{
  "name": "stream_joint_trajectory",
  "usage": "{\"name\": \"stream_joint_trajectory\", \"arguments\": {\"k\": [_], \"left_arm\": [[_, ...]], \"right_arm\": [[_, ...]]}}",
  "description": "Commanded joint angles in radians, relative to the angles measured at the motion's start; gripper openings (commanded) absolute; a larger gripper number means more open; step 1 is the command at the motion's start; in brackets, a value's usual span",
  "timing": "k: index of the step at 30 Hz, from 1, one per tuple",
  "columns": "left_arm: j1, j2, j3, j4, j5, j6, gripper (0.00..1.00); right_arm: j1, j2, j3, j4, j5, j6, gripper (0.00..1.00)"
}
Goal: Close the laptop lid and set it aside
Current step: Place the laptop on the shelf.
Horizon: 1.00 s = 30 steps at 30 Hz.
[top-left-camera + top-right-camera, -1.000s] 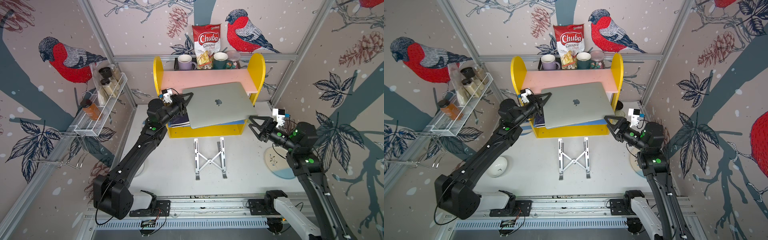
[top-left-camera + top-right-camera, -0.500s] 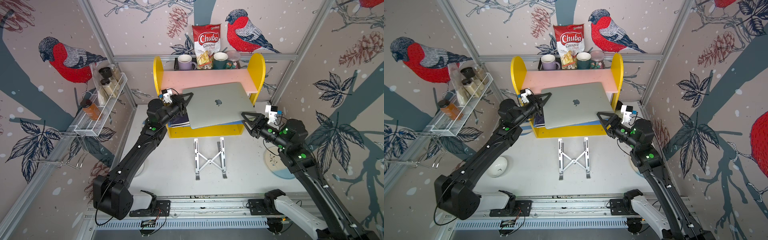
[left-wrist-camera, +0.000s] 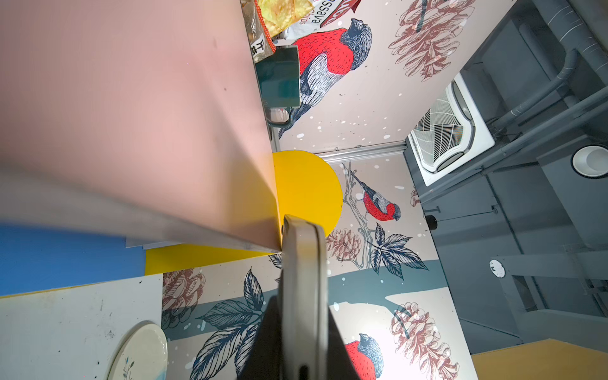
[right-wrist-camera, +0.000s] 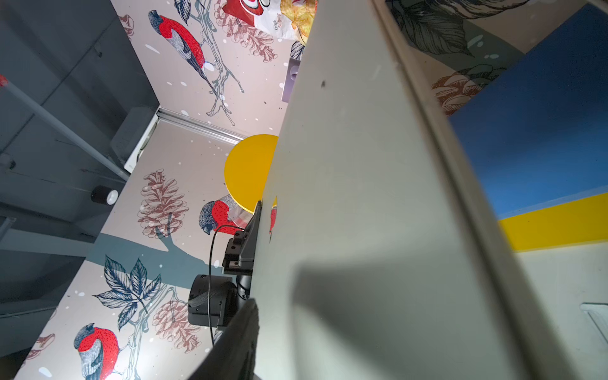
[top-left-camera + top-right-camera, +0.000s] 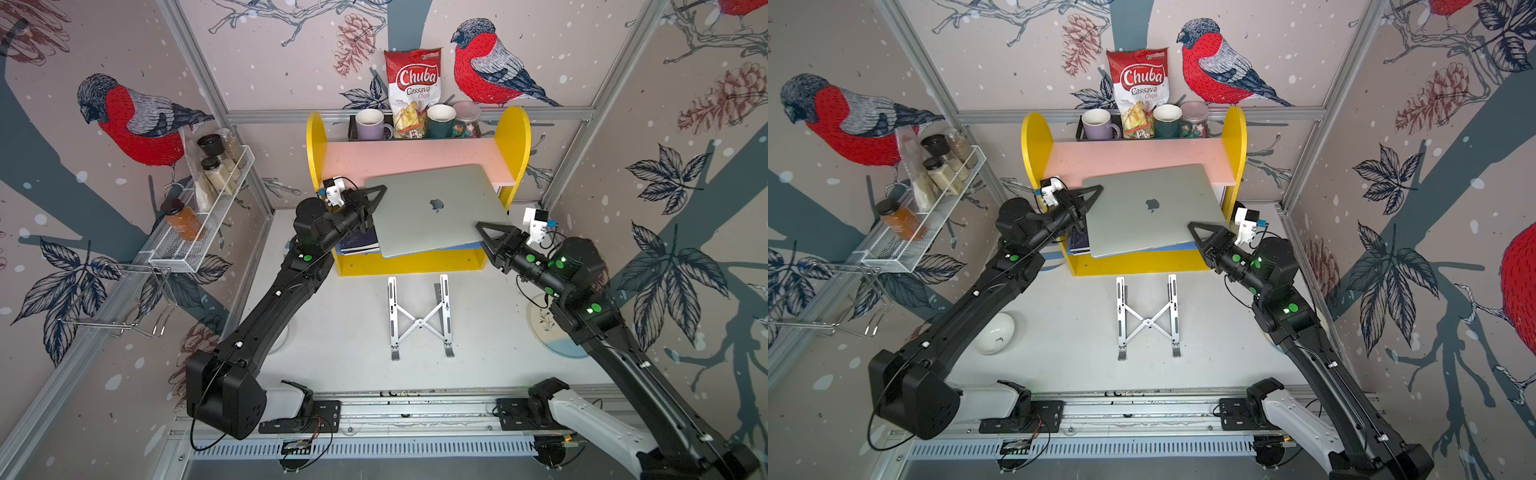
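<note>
We find the laptop lid down, logo uppermost. The laptop hangs tilted over the yellow shelf. The left gripper is clamped on its left edge. The right gripper straddles the near right corner; it has not bitten yet. Setting aside is in hand. Next: a firm second grip, then a level carry clear of the pink shelf board.

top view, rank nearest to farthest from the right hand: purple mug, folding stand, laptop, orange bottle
1. laptop, corner at the right hand
2. folding stand, on the table
3. purple mug, back, behind the pink shelf
4. orange bottle, wire rack, left wall
</note>
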Motion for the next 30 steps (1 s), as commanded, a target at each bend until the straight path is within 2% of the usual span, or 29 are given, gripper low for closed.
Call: {"name": "stream_joint_trajectory", "arguments": {"k": [1,15,22,26,30], "left_arm": [[0.004,-0.006,0.005,0.104,0.007,-0.029,0.0],[0.004,0.005,-0.002,0.117,0.007,-0.033,0.0],[0.004,0.009,-0.001,0.119,0.012,-0.034,0.0],[0.004,0.011,-0.005,0.122,0.015,-0.036,0.0],[0.004,0.009,-0.006,0.12,0.013,-0.036,0.0]], "right_arm": [[0.026,-0.006,-0.009,0.066,0.081,0.01,0.45],[0.144,0.02,-0.024,0.133,0.271,0.023,0.37],[0.161,0.034,-0.032,0.164,0.301,0.036,0.3],[0.164,0.041,-0.035,0.181,0.311,0.048,0.23],[0.168,0.048,-0.031,0.19,0.319,0.058,0.13]]}}
